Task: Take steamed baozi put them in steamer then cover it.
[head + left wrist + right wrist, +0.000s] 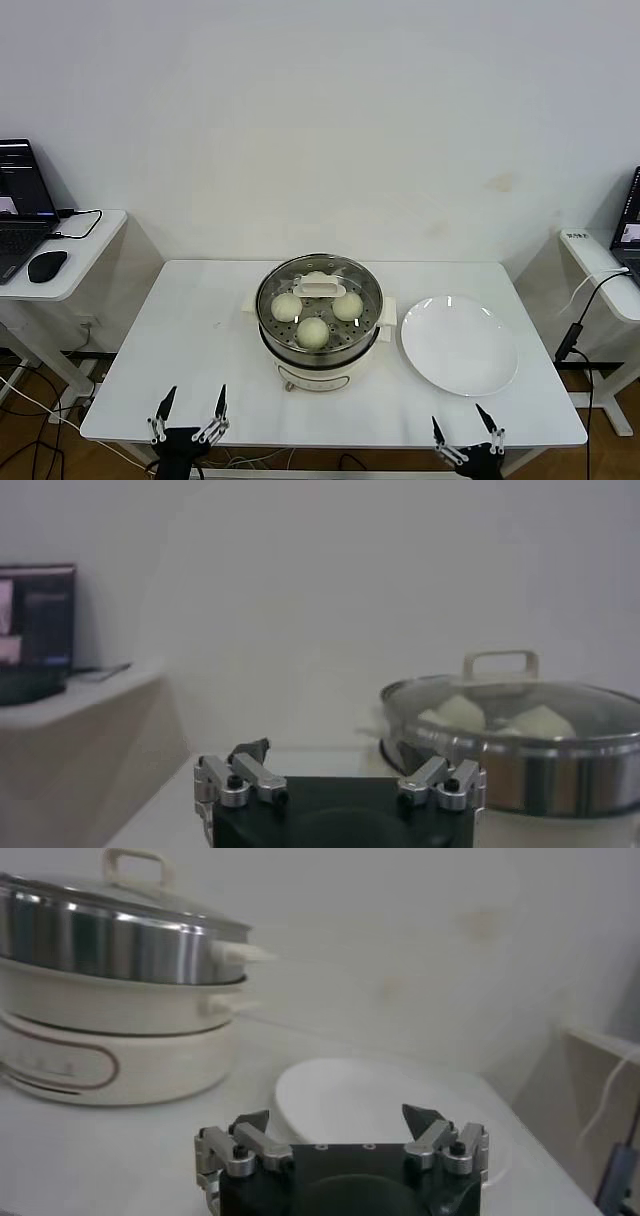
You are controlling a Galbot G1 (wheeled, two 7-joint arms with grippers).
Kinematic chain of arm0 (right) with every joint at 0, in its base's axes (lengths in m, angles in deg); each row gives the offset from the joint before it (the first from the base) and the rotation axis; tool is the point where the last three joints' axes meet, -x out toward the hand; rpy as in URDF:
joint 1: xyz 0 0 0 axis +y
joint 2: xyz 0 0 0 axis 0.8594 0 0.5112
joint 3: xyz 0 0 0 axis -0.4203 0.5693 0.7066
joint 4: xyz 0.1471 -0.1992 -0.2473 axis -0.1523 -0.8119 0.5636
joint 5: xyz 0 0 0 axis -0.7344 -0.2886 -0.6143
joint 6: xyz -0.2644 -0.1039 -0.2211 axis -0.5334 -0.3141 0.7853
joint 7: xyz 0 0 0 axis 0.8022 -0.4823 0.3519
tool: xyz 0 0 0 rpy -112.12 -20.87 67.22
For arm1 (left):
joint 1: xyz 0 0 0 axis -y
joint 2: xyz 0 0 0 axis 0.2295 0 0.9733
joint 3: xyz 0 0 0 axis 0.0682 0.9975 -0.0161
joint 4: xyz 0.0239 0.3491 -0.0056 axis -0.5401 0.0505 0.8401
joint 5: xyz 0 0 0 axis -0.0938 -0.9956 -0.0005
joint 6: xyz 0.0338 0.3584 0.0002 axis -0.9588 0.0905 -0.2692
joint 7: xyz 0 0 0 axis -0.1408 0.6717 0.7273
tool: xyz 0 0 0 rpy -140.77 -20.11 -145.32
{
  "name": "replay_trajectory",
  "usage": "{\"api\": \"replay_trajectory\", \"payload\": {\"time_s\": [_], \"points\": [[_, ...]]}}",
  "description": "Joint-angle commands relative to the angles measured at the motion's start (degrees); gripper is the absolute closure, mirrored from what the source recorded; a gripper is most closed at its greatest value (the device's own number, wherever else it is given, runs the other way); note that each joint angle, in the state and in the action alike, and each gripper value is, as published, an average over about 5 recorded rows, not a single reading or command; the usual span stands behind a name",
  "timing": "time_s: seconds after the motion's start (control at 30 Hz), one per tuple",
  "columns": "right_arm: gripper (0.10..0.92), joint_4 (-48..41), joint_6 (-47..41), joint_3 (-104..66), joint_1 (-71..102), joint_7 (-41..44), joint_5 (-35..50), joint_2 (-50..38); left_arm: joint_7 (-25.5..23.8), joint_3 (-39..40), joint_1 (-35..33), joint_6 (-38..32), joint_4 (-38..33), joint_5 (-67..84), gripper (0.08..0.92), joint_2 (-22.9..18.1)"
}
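Baozi point(313, 332) are sitting inside the steamer point(318, 355), four of them on the perforated tray, and we are seeing them through the glass of the cover point(318, 292), which is resting on the steamer's rim with its cream-white handle lying across the centre. We are looking at the steamer standing near the middle of the white table point(200, 340), on its cream-white base. In the left wrist view the cover point(520, 695) is showing two of the baozi point(545, 720) beneath it, and in the right wrist view the steamer point(100, 978) is rising beside the plate point(350, 1098).

We are holding the left gripper point(190, 412) high at the near edge of the table, on the left, well apart from the steamer; its fingers are standing spread wide and gripping nothing. We are holding the right gripper point(463, 432) at the near edge on the right, just in front of the white plate point(459, 345), with its fingers likewise spread wide and nothing between them. The plate is lying flat just beside the steamer on the right, and we are seeing nothing on it.

A side desk on the far left is carrying a laptop point(20, 205) and a black mouse point(47, 265); another white desk point(600, 270) is standing at the far right with cables hanging from it
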Motion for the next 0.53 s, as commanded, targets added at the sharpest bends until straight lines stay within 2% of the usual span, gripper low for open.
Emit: {"api": "replay_trajectory", "payload": {"time_s": [0.03,0.53], "points": [[0.203,2.6,-1.5,2.3,1.6,1.5,2.5,-1.6,-2.3,-0.9,-4.0,-4.6,1.8,1.5,0.177,-2.0],[0.203,3.8,-2.7,2.8,2.2,2.4,1.2,-0.8,-3.1,-1.0,-3.3,-5.3,3.5,-0.7,0.177,-1.8]]}}
